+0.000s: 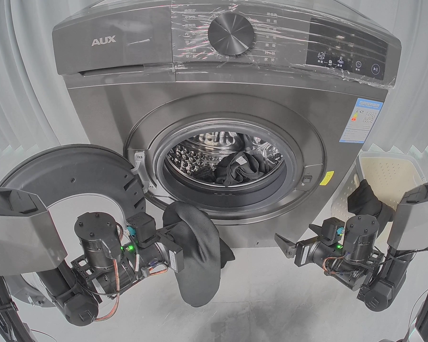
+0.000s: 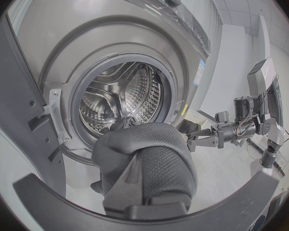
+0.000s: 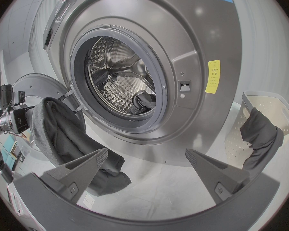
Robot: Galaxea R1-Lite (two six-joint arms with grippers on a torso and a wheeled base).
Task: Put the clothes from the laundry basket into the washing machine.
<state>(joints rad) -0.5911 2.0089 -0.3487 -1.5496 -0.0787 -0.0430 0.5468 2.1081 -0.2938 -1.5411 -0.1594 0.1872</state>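
- Head view: a pale grey floor (image 1: 271,300), with a white pleated curtain (image 1: 19,72) behind. A grey front-loading washing machine (image 1: 223,96) stands at the floor's back edge. Its round door (image 1: 71,172) is swung open to the robot's left.
- The perforated steel drum (image 1: 195,155) holds a heap of dark clothes (image 1: 242,167).
- A white perforated laundry basket (image 1: 394,172) sits on the floor just beside the machine's right side. A black garment (image 1: 366,200) is draped over its rim.
- The left gripper (image 1: 178,255) is low before the machine, below the opening. Its fingers are clamped on a dark grey textured garment (image 1: 199,262) that hangs down. Cannot tell if the cloth touches the floor.
- The right gripper (image 1: 295,238) is low between machine and basket, fingers spread, holding nothing.
- Left wrist view: the textured garment is bunched over the finger, with the drum opening beyond it.
- Right wrist view: the fingers are wide apart. The dark clothes lie at the drum's bottom, near the front lip. The black garment hangs over the basket's rim.
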